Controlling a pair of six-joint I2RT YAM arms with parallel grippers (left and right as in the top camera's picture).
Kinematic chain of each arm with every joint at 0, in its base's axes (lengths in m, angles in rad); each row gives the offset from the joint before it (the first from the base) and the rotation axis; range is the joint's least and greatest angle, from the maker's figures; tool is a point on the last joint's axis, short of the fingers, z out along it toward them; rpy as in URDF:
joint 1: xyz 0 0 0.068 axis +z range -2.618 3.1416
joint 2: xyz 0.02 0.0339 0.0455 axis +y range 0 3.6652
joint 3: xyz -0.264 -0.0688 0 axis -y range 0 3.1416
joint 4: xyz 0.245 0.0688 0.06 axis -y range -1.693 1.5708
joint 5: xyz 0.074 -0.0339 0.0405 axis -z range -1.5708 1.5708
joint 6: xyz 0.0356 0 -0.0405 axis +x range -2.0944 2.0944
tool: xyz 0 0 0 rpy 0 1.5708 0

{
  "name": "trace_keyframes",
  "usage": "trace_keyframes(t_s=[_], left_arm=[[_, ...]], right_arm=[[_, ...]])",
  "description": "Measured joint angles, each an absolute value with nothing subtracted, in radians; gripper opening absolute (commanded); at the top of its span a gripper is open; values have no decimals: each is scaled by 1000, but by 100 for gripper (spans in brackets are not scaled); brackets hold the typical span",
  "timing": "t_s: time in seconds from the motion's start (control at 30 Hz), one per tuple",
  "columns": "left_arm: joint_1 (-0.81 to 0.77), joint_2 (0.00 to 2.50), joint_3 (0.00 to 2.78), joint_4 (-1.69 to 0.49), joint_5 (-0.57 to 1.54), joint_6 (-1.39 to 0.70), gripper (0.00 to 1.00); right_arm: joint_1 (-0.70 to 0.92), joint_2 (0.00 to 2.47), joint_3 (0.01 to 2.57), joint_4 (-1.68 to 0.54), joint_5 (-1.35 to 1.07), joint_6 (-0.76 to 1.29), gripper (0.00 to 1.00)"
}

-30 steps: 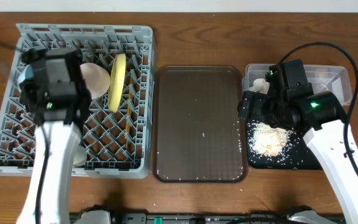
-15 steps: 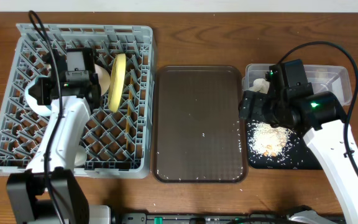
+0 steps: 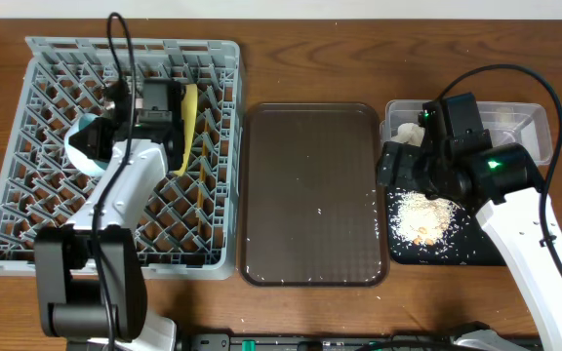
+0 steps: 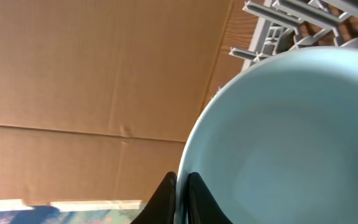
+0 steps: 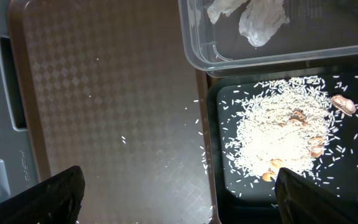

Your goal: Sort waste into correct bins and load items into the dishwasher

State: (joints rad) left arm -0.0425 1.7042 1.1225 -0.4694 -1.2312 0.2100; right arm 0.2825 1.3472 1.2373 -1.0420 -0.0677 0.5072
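The left end effector [image 4: 180, 185] is pinched tight on the rim of the light blue bowl [image 4: 291, 137], whose pale hollow fills the wrist view right in front of the fingers. Just past the bowl's edge are the bars of the grey dish rack [image 4: 291, 22]; from overhead the bowl hangs over the rack's far half, and whether it touches the pegs cannot be told. A yellow plate [image 3: 185, 127] stands on edge in the rack close on the other side of that wrist. The right end effector [image 5: 179, 193] is spread wide with nothing in it, hovering over the seam where the black tray [image 5: 241, 180] meets the brown serving tray [image 5: 104, 93]. Under its right finger the black tray holds a heap of whitish crumbs [image 5: 278, 137] with a few tan bits; under its left finger the serving tray carries only scattered grains. Further ahead of the fingers sits the clear container [image 5: 328, 50], with a crumpled white tissue [image 5: 260, 22] inside. All of this rests on a dark wooden tabletop [image 3: 310, 58]. Behind the bowl, the left wrist view shows a flat tan surface [image 4: 73, 74] with faint seams.
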Motion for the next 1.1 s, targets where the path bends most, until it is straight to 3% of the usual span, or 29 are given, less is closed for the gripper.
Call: trace_keyframes(t_s=[0.6,0.97,1.0,1.03,1.1], left_arm=[[-10,1715,1122,-452,-1312,221,8],[-123,1716,1122,-463,-1265,226,13],[-126,1716,1122,-469,-1263,226,17],[-126,1716,1122,-476,-1263,226,29],[-125,1716,1122,-483,-1263,219,41]], right_arm=[[283,1347,1237,-1039,-66,507,96],[283,1347,1237,-1034,-66,507,96],[282,1347,1237,-1034,-66,507,96],[282,1347,1237,-1034,-66,507,96],[282,1347,1237,-1034,-67,507,96]])
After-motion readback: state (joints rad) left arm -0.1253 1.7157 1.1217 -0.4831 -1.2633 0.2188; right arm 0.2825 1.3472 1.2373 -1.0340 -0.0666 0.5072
